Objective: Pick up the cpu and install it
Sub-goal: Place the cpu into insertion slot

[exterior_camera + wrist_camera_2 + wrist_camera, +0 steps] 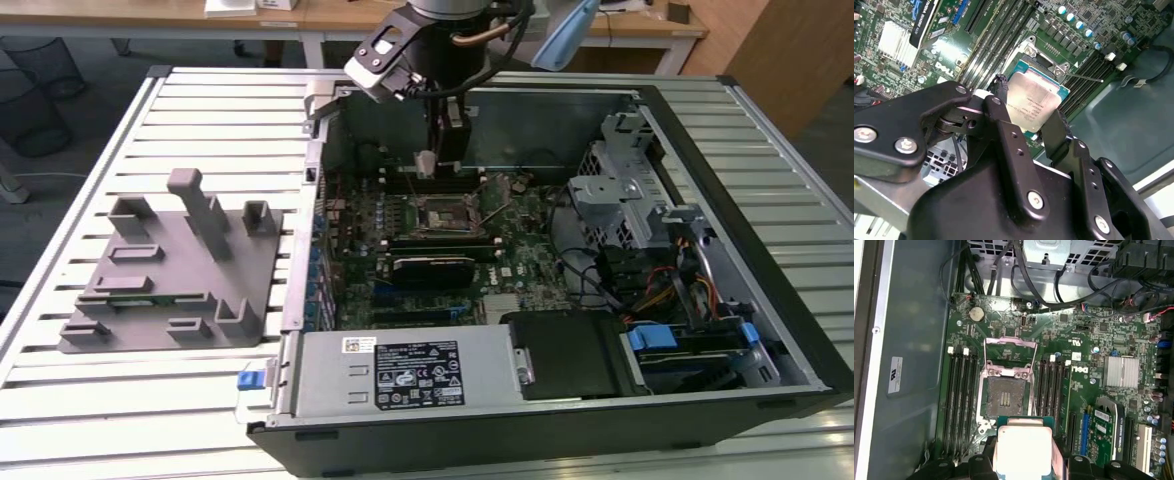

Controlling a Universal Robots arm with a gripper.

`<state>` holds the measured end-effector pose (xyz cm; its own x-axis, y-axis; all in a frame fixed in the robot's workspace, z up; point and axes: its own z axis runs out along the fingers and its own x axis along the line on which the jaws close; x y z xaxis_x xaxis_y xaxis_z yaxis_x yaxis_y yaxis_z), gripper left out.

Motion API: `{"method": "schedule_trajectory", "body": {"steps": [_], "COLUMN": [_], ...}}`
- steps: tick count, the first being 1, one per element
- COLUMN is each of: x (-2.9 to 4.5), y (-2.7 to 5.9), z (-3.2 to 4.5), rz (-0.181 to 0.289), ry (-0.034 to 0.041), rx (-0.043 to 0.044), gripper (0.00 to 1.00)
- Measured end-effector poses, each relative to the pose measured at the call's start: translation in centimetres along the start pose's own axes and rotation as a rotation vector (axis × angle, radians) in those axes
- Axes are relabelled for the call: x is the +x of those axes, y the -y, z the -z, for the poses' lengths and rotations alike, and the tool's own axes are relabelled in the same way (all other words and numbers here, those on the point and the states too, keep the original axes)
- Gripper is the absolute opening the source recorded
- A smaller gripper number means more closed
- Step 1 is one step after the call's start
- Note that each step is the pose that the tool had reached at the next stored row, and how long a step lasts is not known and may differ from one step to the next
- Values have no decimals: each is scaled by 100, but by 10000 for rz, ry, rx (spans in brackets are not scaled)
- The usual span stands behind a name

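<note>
My gripper (427, 162) hangs inside the open computer case, shut on the cpu (424, 164). In both wrist views the cpu (1032, 102) (1023, 449) is a flat square chip with a pale silver top, pinched at two opposite edges by the black fingers (1003, 131). It is held in the air above the motherboard. The open socket (1003, 397) lies just beyond the chip, its metal load plate (1009, 358) swung up. In the exterior view the socket (438, 216) sits slightly nearer the camera than the gripper.
Memory slots (960, 395) flank the socket on both sides. A black card (430, 268), the drive cage (627, 195), cables (667, 290) and the power supply (400, 372) crowd the case. A grey fixture (167, 270) with upright posts stands at the exterior view's left.
</note>
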<state>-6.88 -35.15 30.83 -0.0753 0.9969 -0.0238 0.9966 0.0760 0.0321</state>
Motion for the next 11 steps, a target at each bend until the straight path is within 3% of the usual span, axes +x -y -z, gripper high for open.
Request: {"method": "schedule_trajectory", "body": {"steps": [11], "x": [1], "y": [1], "z": [-51], "rz": [1], "ry": [-1], "rx": [-1], "gripper": [52]}}
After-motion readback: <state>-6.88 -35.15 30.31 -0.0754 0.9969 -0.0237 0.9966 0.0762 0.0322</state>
